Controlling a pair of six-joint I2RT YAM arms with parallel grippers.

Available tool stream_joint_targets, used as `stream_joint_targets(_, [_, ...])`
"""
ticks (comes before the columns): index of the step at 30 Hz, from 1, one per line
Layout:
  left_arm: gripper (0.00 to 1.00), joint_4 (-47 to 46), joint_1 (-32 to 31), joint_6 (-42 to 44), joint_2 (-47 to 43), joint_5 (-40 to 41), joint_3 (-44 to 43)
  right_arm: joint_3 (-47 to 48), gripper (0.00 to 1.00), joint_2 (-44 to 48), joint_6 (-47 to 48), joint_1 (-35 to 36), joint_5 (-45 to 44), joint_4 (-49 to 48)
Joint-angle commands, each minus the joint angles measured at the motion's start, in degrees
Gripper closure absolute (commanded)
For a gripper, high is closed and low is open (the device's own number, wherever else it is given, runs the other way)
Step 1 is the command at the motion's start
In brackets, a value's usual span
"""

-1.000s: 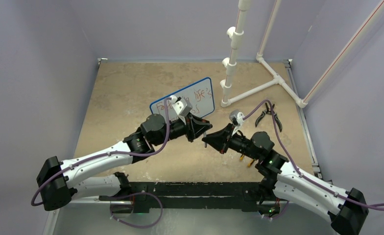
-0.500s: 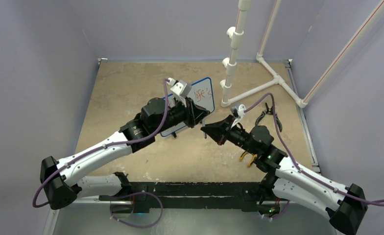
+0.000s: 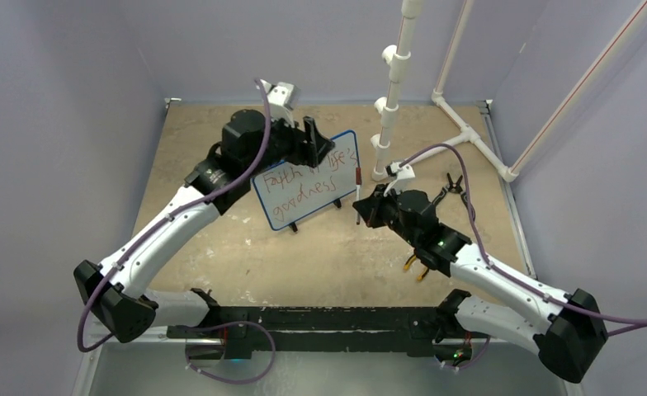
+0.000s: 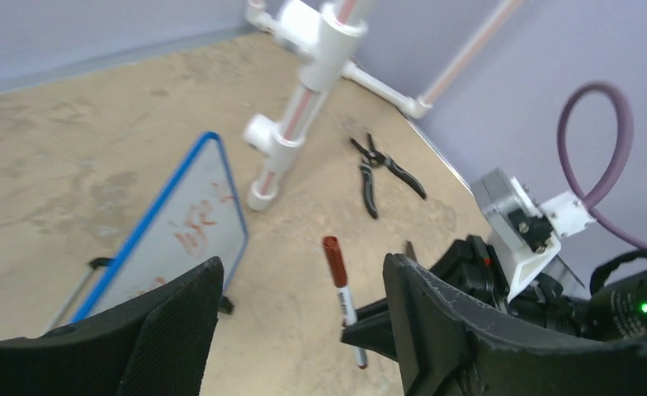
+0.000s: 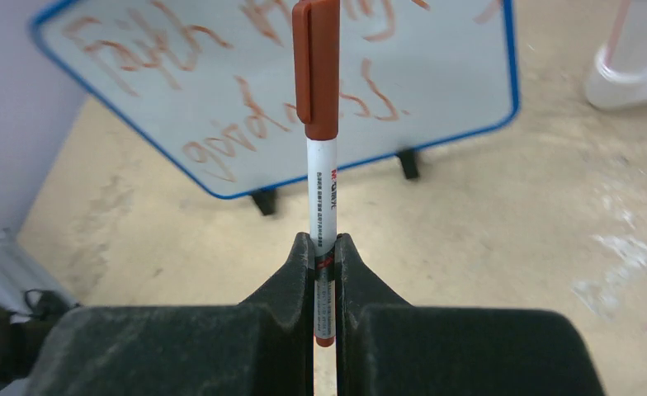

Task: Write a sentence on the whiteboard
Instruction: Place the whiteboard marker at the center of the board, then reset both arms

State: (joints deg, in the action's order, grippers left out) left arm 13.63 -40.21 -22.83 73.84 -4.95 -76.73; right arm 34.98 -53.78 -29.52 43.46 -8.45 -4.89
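The whiteboard (image 3: 304,194) stands on its small black feet mid-table, blue-rimmed, tilted toward me. The sentence (image 3: 299,188) in red reads roughly "Faith in life's goodness" over two lines. My right gripper (image 3: 361,208) is shut on a red-capped marker (image 3: 358,183), held upright just right of the board; in the right wrist view the marker (image 5: 320,190) rises from the gripper (image 5: 324,257) in front of the whiteboard (image 5: 444,91). My left gripper (image 3: 315,145) hovers open above the board's top edge, holding nothing. In the left wrist view, the left gripper (image 4: 304,330) looks down on the marker (image 4: 339,285) and the whiteboard (image 4: 184,235).
A white PVC pipe stand (image 3: 393,99) rises just right of the board, its base legs spreading to the back right. Black pliers (image 3: 454,188) lie on the table behind my right arm. An orange-handled tool (image 3: 416,268) lies under the right forearm.
My left gripper opened, let go of the marker and rose back over the board's top edge. My right gripper carried the marker down toward the board's right side. The writing is uncovered.
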Motion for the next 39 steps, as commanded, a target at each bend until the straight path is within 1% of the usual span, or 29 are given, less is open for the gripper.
stream_joint_targets(1, [0.28,4.8,8.3,3.3,-2.2,2.6,-1.8,-0.6,1.00,-3.5,-3.4,-4.1,-0.4,4.6])
stream_joint_targets(4, [0.25,5.7,14.4,5.9,-2.8,3.6,-0.1,-1.4,1.00,-6.7,-4.1,-7.4,2.8,3.5])
stream_joint_targets(5, [0.24,5.8,17.0,6.2,-2.9,4.2,0.8,-1.7,0.98,-7.6,-4.3,-8.2,3.5,3.1])
stream_joint_targets(7, [0.24,5.3,22.4,6.0,-3.2,3.5,3.3,-2.2,0.91,-9.4,-4.7,-9.6,4.8,2.5])
stream_joint_targets(10, [0.23,3.0,27.9,5.7,-4.5,4.6,7.4,-3.0,0.81,-11.4,-5.3,-11.2,6.0,1.9])
stream_joint_targets(12, [0.23,2.1,30.0,5.5,-5.4,4.8,9.5,-3.2,0.70,-12.3,-5.6,-12.1,6.1,2.1])
stream_joint_targets(13, [0.23,1.6,30.5,5.8,-5.9,6.7,10.5,-3.2,0.64,-12.5,-5.7,-12.5,5.8,2.1])
stream_joint_targets(16, [0.23,0.6,30.6,7.3,-7.7,12.0,13.5,-2.9,0.39,-12.0,-5.9,-13.4,4.4,2.4])
stream_joint_targets(17, [0.22,0.2,30.6,7.5,-8.5,13.7,14.4,-2.7,0.34,-11.5,-5.8,-13.6,3.7,2.4])
stream_joint_targets(19, [0.22,-1.1,30.6,7.8,-10.7,16.0,17.1,-2.1,0.19,-10.5,-5.5,-14.2,2.1,2.4])
stream_joint_targets(21, [0.21,-3.3,30.6,8.3,-12.8,17.0,19.4,-1.4,0.12,-9.5,-4.7,-15.2,1.0,1.8])
stream_joint_targets(23, [0.20,-4.7,30.6,8.6,-14.7,18.9,21.2,-1.5,0.10,-8.1,-3.2,-17.1,1.5,-0.3])
stream_joint_targets(26, [0.18,-5.3,30.6,8.6,-17.5,22.4,23.0,-2.5,0.08,-5.0,-1.3,-21.5,3.6,-5.2])
stream_joint_targets(30, [0.14,-5.8,30.6,8.8,-21.3,25.7,25.4,-4.9,0.08,2.2,1.1,-27.1,4.0,-12.6])
stream_joint_targets(35, [0.13,-6.6,30.6,9.7,-25.7,28.3,27.8,-8.7,0.07,10.3,9.2,-27.6,-2.5,-23.4])
stream_joint_targets(36, [0.13,-6.8,30.6,9.8,-26.3,28.7,28.3,-8.8,0.07,11.0,11.3,-27.6,-3.3,-24.9])
stream_joint_targets(39, [0.13,-6.9,30.6,10.2,-27.3,29.6,28.8,-8.7,0.08,11.4,13.6,-27.6,-4.0,-26.5])
